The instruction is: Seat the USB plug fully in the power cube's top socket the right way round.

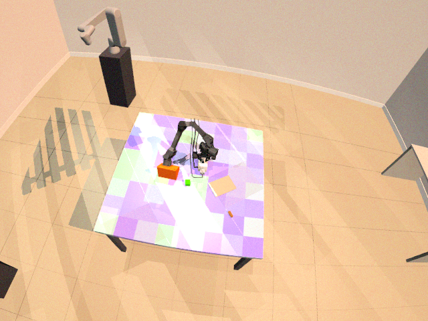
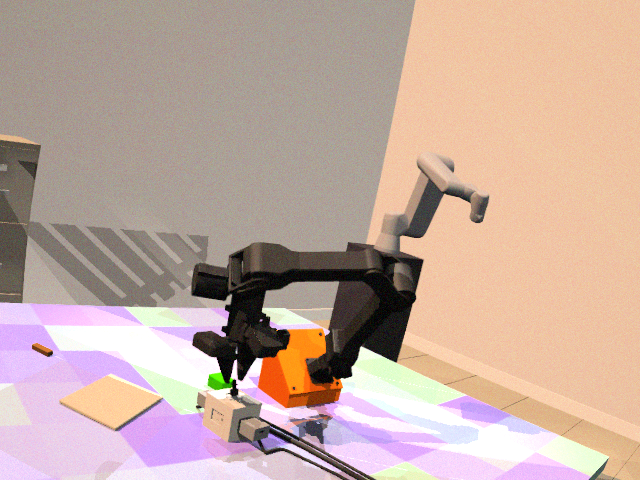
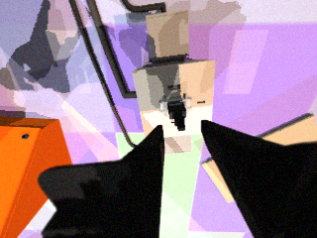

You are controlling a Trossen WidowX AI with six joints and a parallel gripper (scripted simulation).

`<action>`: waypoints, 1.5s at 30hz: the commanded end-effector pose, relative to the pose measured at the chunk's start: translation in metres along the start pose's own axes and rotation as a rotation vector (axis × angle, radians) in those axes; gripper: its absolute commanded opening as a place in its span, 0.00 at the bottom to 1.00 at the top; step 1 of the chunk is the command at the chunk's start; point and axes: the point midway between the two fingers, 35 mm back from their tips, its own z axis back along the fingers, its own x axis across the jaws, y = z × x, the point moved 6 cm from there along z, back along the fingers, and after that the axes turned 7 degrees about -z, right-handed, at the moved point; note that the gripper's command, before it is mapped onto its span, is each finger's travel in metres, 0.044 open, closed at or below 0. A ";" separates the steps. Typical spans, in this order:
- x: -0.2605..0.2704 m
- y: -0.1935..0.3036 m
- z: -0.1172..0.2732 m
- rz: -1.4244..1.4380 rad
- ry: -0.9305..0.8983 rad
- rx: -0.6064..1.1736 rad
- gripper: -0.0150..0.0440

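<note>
In the wrist view the dark fingers stand a little apart, with the power cube (image 3: 174, 94) and its black plug (image 3: 176, 114) beyond their tips, an orange block (image 3: 30, 169) left of them and a tan board (image 3: 292, 134) partly behind the right one.

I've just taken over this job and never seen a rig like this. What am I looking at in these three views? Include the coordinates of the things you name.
The machine is one black jointed arm ending in a two-fingered gripper (image 1: 204, 159) (image 2: 232, 379) (image 3: 181, 127). The top view looks down on the whole table; the exterior view looks from beside it; the wrist view looks along the fingers.

On the patterned table, the pale power cube (image 1: 202, 167) (image 2: 222, 419) (image 3: 198, 79) has a small black plug (image 2: 234, 388) (image 3: 176, 111) standing on top. Around it are an orange wedge-shaped block (image 1: 168, 172) (image 2: 302, 364) (image 3: 30, 164), a green block (image 1: 187, 182) (image 2: 219, 381), and a flat tan slab (image 1: 223, 185) (image 2: 111, 401).

The fingers stand partly apart; nothing appears held.
</note>
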 end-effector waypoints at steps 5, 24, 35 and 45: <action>0.000 0.000 0.000 0.000 -0.001 0.000 0.25; 0.000 0.000 0.002 0.000 -0.001 0.001 0.25; 0.000 0.000 0.009 -0.001 -0.001 0.001 0.25; 0.000 0.000 0.016 -0.001 -0.001 0.001 0.25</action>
